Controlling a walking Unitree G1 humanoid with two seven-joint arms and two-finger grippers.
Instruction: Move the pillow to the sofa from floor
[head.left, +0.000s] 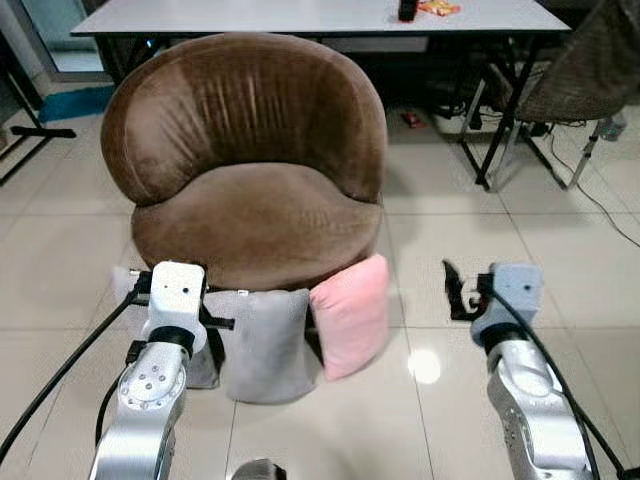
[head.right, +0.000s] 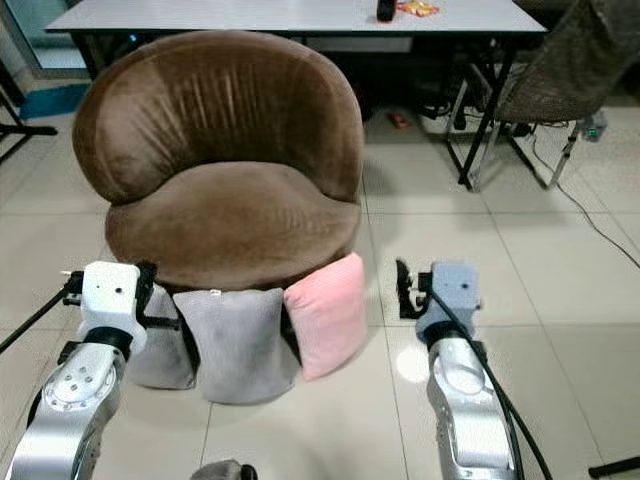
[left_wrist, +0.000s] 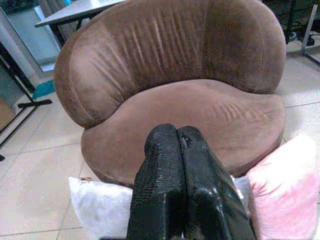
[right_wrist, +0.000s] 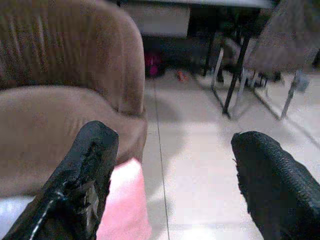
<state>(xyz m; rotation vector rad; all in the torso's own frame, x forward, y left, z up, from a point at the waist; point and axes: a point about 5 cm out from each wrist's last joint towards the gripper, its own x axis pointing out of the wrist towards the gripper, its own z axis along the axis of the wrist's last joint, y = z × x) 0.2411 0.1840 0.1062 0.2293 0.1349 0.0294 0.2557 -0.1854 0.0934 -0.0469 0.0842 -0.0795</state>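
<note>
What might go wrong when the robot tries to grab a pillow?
1. The pink pillow leans on the grey pillow and the brown sofa, so pulling one may topple the other.
2. The open right gripper is off to the pink pillow's side and might close on air.
3. The left gripper is shut, so it would only push.
</note>
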